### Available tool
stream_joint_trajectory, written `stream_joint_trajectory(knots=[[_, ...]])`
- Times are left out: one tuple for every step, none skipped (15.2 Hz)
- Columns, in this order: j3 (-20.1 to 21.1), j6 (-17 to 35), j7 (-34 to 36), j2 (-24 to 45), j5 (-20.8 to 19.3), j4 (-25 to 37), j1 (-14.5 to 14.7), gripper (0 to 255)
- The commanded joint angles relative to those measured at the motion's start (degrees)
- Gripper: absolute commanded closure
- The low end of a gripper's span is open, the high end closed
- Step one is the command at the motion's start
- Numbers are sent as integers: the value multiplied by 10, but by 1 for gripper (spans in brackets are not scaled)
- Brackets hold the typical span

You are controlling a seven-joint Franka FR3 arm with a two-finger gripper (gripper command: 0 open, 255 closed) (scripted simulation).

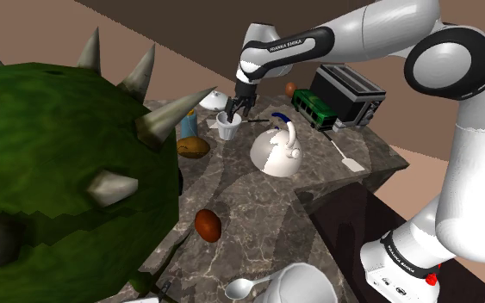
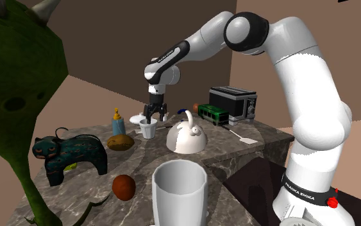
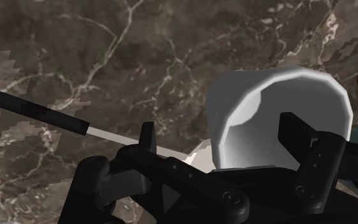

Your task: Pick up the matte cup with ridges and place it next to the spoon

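Note:
A small white cup stands at the far side of the marble counter, beside a blue bottle. My black gripper points down right over it and is open. In the wrist view the gripper straddles one wall of the cup. One finger is inside the cup's mouth, the other outside it, and neither is pressing on it. A silver spoon lies at the counter's near edge, next to a larger white cup.
A white kettle sits close to the small cup. A green toy bus, a toaster and a white spatula lie beyond. A brown ball, a leopard figure and a big green spiky shape fill the second exterior view's left. A black-handled utensil lies by the cup.

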Motion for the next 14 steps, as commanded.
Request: stream_joint_trajectory(knots=[[0, 0, 0, 0, 0, 0, 0, 0], [0, 0, 0, 0, 0, 0, 0, 255], [0, 0, 0, 0, 0, 0, 0, 255], [0, 0, 0, 0, 0, 0, 0, 255], [0, 0, 0, 0, 0, 0, 0, 255], [0, 0, 0, 0, 0, 0, 0, 255], [0, 0, 0, 0, 0, 0, 0, 255], [0, 0, 0, 0, 0, 0, 0, 255], [0, 0, 0, 0, 0, 0, 0, 255], [0, 0, 0, 0, 0, 0, 0, 255], [0, 0, 0, 0, 0, 0, 0, 255], [0, -6, 1, -4, 0, 2, 0, 255], [0, -12, 1, -7, 0, 5, 0, 255], [0, -18, 2, -11, 0, 8, 0, 255]])
